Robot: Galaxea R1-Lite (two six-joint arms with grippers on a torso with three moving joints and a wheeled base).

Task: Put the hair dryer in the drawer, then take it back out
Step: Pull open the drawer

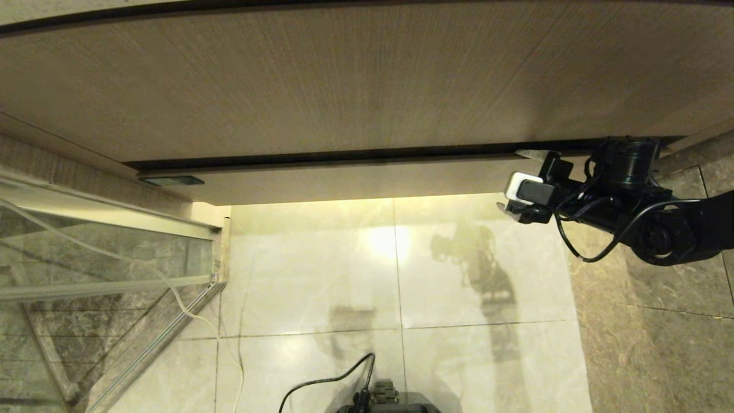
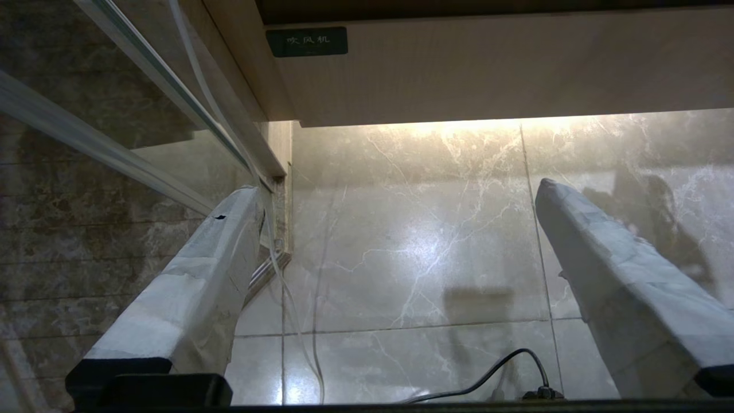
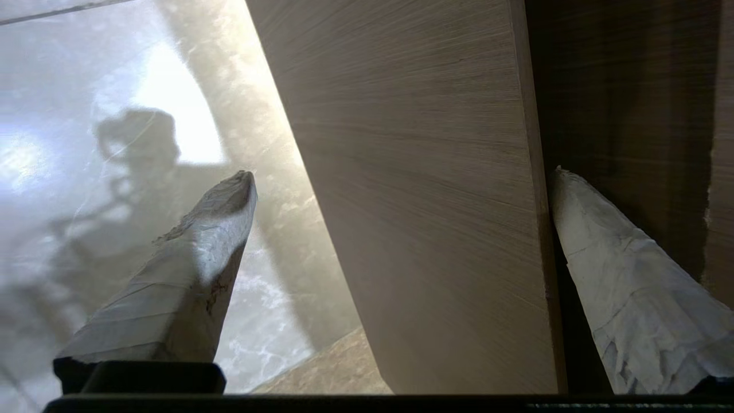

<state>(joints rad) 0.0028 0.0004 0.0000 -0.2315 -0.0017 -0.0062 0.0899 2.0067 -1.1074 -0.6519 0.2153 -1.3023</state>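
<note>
Currently, at far left, a glass panel (image 1: 86, 252) in a metal frame stands on the tiled floor (image 1: 321, 269), with a thin pale cord (image 1: 172, 292) trailing down beside it. Next along, a dark label (image 1: 171, 180) sits at the left end of the drawer (image 1: 344, 180), which is closed; its flat front runs under the taller wood-grain panel (image 1: 344, 80), separated from it by a dark gap. Contents of the drawer cannot be seen, and the hair dryer appears in no view. The left gripper (image 2: 395, 189) hangs over the bare floor near the glass, its wrapped fingers (image 2: 212, 264) wide apart and holding nothing. A black cable (image 1: 327, 381) lies on the floor at bottom centre. At right, the right gripper (image 3: 401, 172) is at the drawer's right end, jaws spread wide and empty: in the right wrist view one finger (image 3: 195, 252) lies on the floor side of the drawer front, the other (image 3: 619, 275) in the dark gap behind its edge. Whether either finger touches the wood cannot be told.
</note>
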